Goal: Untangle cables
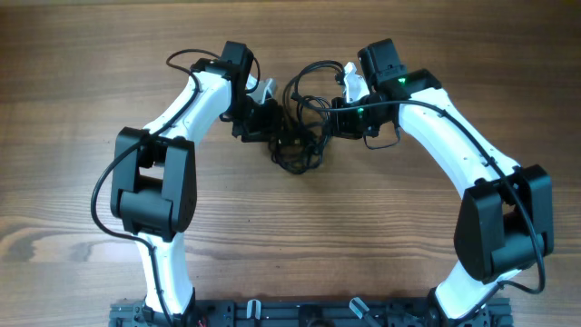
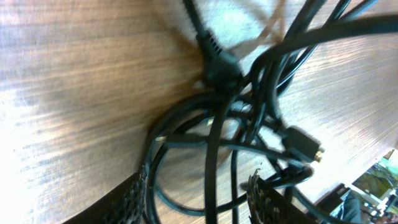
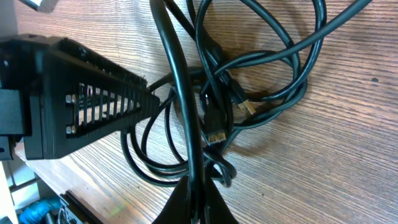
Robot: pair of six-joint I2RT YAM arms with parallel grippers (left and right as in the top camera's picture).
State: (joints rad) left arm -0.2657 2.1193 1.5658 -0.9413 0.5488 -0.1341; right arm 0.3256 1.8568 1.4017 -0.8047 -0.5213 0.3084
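The cables (image 1: pixel 303 150) lie as a small black tangle on the wooden table, at the back centre between both arms. My left gripper (image 1: pixel 276 134) sits at the tangle's left edge. In the left wrist view its fingers (image 2: pixel 134 200) stand apart, with several cable strands (image 2: pixel 219 155) running loose between them. A plug connector (image 2: pixel 302 144) lies just ahead. My right gripper (image 1: pixel 329 114) is at the tangle's right side. It is shut on one cable strand (image 3: pixel 180 81), which rises from its fingertips (image 3: pixel 196 200) across the loops (image 3: pixel 267 62). Gold-tipped plugs (image 3: pixel 214 127) lie in the pile.
The left gripper's black ribbed finger (image 3: pixel 87 106) reaches into the right wrist view from the left, close to the held strand. The arm bases and a black rail (image 1: pixel 300 313) run along the table's near edge. Thick arm wires (image 1: pixel 104 182) hang beside the left arm.
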